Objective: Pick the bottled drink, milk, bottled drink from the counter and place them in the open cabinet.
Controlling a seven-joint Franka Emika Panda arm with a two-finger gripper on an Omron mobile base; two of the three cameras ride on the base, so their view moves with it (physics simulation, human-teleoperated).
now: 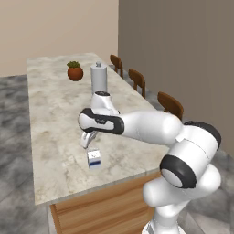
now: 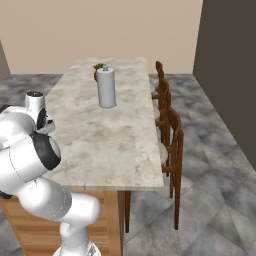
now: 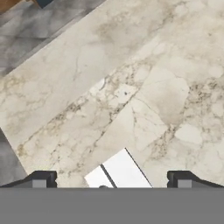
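The milk (image 1: pixel 94 159) is a small white carton with blue panels, standing upright near the front edge of the beige marble counter (image 1: pixel 50 119). My gripper (image 1: pixel 89 140) hangs open just above it and slightly behind, fingers pointing down. In the hand view the carton's white top (image 3: pixel 118 173) lies low between the two fingertips (image 3: pixel 41 179), which stand wide apart and do not touch it. The bottled drinks and the open cabinet are out of view.
A tall grey canister (image 1: pixel 98 77) and a small potted plant (image 1: pixel 75 71) stand at the far end of the counter. Brown wooden chairs (image 2: pixel 172 135) line its right side. The counter's front edge (image 1: pixel 100 187) runs close below the carton.
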